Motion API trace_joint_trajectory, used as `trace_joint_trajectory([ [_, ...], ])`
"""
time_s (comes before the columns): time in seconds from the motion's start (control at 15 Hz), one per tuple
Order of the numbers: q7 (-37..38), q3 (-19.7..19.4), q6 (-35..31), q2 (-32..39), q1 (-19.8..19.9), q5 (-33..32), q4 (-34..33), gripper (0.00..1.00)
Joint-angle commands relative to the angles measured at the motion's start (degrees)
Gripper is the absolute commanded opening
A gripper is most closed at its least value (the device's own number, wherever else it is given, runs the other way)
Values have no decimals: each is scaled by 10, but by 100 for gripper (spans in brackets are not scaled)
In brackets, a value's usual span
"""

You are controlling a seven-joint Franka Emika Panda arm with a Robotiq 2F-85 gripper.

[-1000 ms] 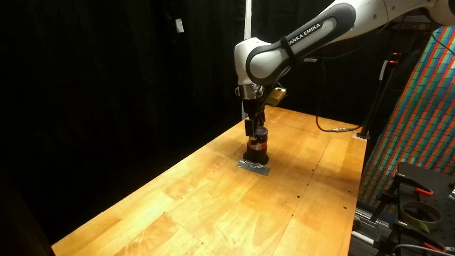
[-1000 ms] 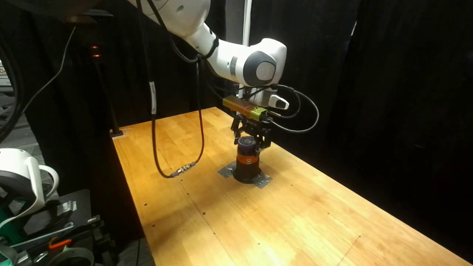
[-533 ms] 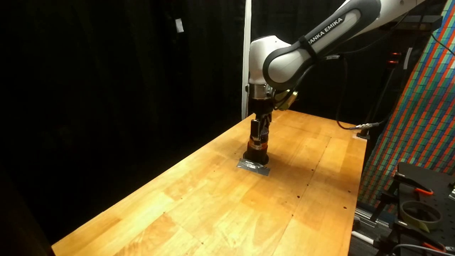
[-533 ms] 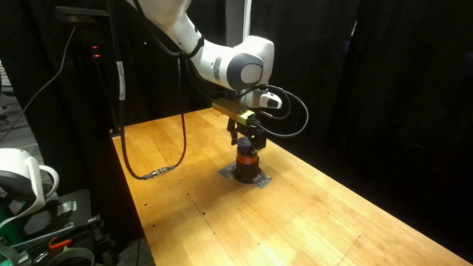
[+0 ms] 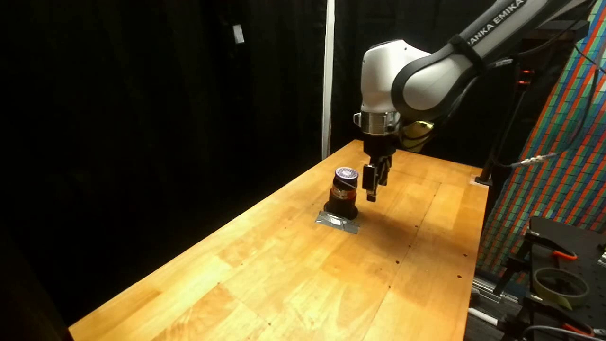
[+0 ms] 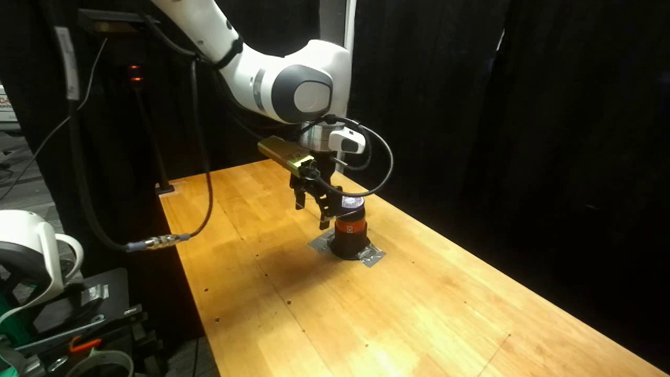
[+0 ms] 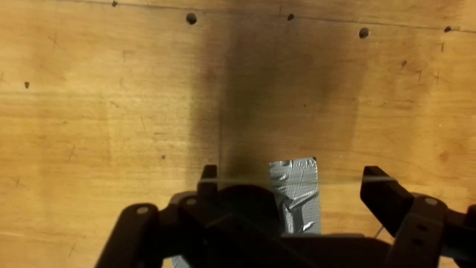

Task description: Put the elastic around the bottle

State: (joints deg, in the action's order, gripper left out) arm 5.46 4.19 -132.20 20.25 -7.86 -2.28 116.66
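One wooden table (image 5: 303,270) beneath the bottle (image 5: 343,194), black curtains (image 5: 165,118) behind.

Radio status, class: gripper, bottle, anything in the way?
Gripper open, elastic spanning it. Bottle upright alongside; full wrap unconfirmed. Silver tape at base, nothing seen blocking.

The long wooden table (image 5: 284,279) glows honey-yellow in some blocks, amber in others, peppered with dark holes. The small, squat, dark bottle (image 6: 350,226) has an orange band and a pale top dotted in purple. The creased strip of duct tape (image 5: 337,222) is silver-grey. I see a smooth white robot arm (image 5: 386,85) with charcoal panels, a black two-fingered gripper (image 7: 289,173) and a thin whitish elastic strand (image 7: 253,181). The tall backdrop (image 5: 561,123) is checked red-orange, green and blue; the fabric curtain (image 5: 165,118), plain black.
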Motion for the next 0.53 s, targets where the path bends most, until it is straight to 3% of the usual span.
trace_joint_trajectory([
  [0.0,27,5,-31,-84,-8,0,119,100],
  [0.2,33,0,-97,-96,-11,-24,160,100],
  [0.27,32,-2,-128,-98,-13,-38,173,76],
  [0.33,34,-6,-168,-96,-16,-64,184,74],
  [0.47,59,-21,-238,-88,-25,-124,205,58],
])
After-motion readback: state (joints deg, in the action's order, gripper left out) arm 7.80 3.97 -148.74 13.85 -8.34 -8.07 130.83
